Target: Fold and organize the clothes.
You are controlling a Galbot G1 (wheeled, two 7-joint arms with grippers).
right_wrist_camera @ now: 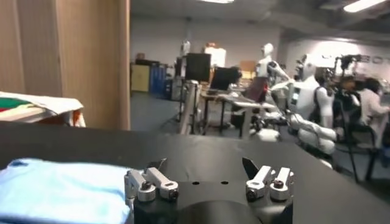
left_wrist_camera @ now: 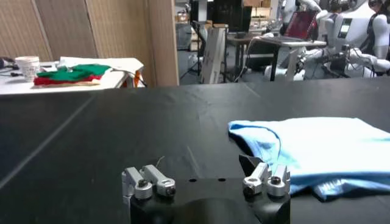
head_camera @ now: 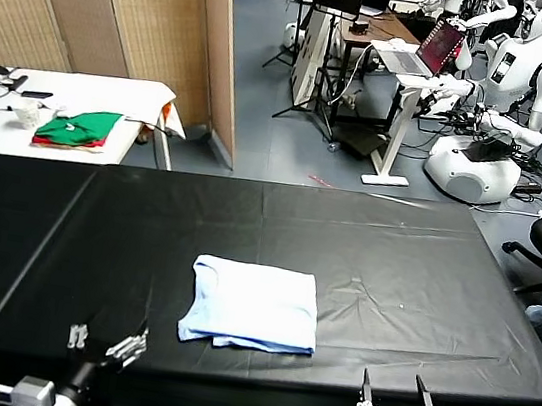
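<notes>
Apparently the folding is done or nearly so: the light-blue T-shirt (head_camera: 252, 306) lies on the black table (head_camera: 393, 271) as a compact, roughly rectangular bundle, its layers stacked and a doubled edge showing along the near side. It sits ahead of both pincers and between them, just beyond and inward of the left gripper (head_camera: 108, 343), further inward of the right gripper (head_camera: 398, 403). Both hover low at the near table edge with jaws spread wide and nothing between them, neither touching the cloth. From the left wrist view the near corner of the bundle looks slightly loose, though the angle is too flat to be sure. What may remain, I judge, is a final tidy or moving the shirt aside; the green and red folded garments (head_camera: 77, 128) rest well away on the white side table (head_camera: 18, 137)
</notes>
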